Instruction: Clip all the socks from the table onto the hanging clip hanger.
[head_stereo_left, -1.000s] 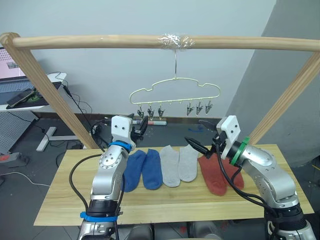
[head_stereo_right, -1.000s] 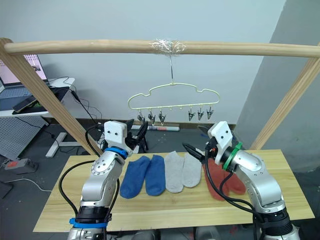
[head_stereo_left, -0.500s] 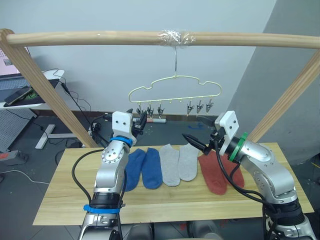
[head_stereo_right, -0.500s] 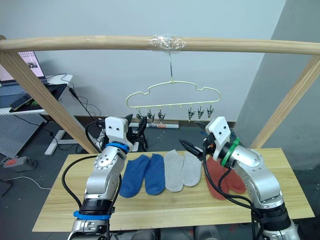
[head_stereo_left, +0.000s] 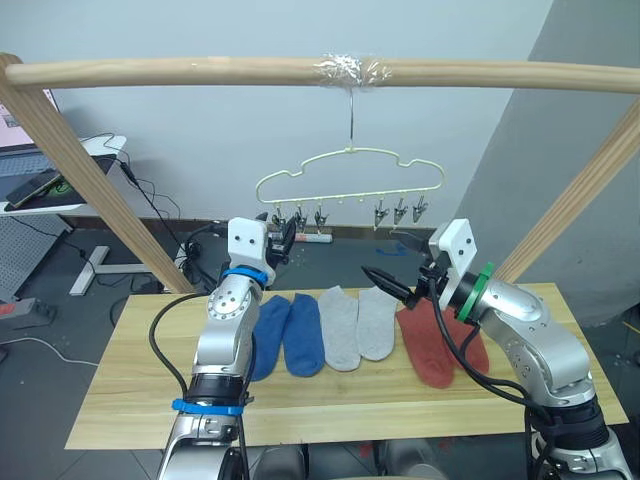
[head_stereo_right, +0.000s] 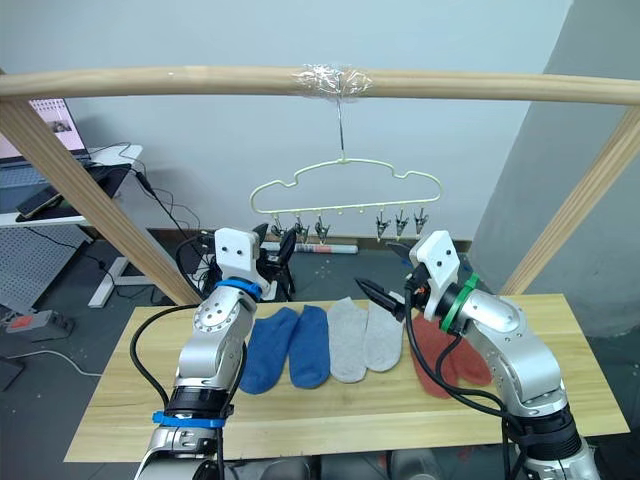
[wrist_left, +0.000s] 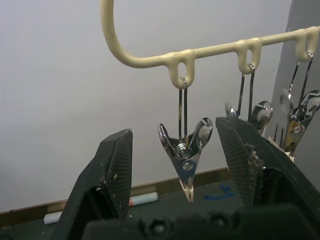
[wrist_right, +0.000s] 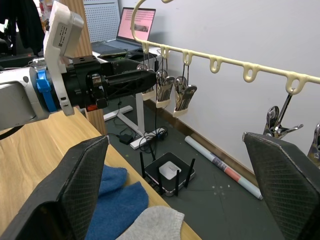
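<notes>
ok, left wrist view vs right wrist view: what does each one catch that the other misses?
Left wrist: a close look at one metal clip hanging between the open left gripper fingers. Right wrist: the blue socks, a grey sock, the table, a laptop, and the open right gripper. Both: the clip hanger with its clips.

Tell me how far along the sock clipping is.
Nothing is clipped yet: all six socks lie on the table, and the clip hanger carries none. The left claw is open around one clip. The right claw is open, empty.
</notes>
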